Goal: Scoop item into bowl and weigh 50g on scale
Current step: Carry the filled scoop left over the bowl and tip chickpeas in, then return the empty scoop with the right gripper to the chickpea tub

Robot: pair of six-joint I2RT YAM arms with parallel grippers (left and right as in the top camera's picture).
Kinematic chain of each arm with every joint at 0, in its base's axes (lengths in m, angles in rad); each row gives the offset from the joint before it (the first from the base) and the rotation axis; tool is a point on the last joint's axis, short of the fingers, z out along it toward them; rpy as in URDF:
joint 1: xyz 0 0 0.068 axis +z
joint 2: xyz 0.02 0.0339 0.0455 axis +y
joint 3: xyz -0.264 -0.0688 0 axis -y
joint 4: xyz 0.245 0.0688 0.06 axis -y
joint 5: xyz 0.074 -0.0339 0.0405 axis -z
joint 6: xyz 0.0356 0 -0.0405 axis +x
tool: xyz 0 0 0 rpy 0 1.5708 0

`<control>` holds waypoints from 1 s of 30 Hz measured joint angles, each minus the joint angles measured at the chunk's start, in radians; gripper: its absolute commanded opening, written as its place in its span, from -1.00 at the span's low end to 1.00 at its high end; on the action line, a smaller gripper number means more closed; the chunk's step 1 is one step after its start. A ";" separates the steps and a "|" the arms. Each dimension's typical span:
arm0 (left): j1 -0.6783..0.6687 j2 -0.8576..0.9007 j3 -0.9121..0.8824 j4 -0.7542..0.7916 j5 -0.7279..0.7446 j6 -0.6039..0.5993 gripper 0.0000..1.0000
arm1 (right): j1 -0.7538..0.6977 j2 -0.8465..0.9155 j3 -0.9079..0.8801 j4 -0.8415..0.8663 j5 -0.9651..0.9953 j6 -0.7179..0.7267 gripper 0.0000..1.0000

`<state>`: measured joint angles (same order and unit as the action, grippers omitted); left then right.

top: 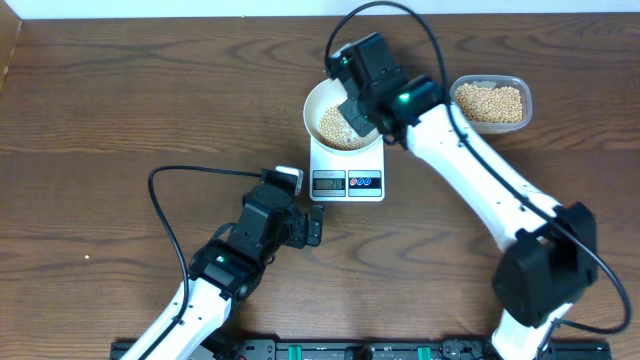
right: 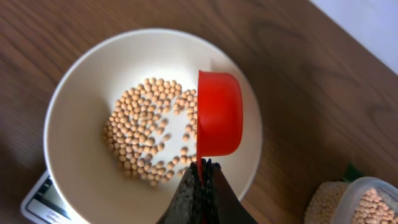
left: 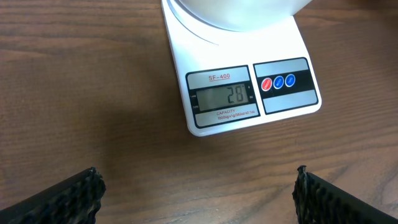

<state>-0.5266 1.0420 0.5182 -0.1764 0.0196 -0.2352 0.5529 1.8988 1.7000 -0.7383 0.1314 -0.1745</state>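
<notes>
The white bowl (top: 345,112) stands on the white scale (top: 347,172) and holds a loose pile of beige beans (right: 146,130). My right gripper (right: 203,167) is shut on the handle of a red scoop (right: 219,113), which is tipped on its side over the bowl (right: 81,155) with its back toward the camera. The scale's display (left: 222,96) shows 28. Near the table's middle, my left gripper (left: 198,193) stands open over bare wood just in front of the scale (left: 249,87), with nothing between its fingers (left: 74,196).
A clear plastic tub (top: 491,102) full of beans stands right of the bowl, its corner showing at the tub (right: 367,202) in the right wrist view. Dark wooden table all round; a white wall runs along the back edge.
</notes>
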 measured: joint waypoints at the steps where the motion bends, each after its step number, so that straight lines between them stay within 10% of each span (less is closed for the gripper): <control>1: 0.000 0.000 0.000 0.000 0.000 0.000 0.98 | -0.013 -0.018 0.000 0.001 -0.019 0.003 -0.98; 11: 0.000 0.000 0.000 0.000 0.000 0.000 0.98 | -0.338 -0.272 0.003 -0.061 -0.410 0.050 -0.98; 30: 0.000 0.000 0.000 0.000 0.000 0.000 0.99 | -0.770 -0.209 0.003 -0.198 -0.834 0.091 -0.98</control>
<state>-0.5266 1.0420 0.5182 -0.1768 0.0196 -0.2352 -0.2173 1.6894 1.7031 -0.9360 -0.7021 -0.0837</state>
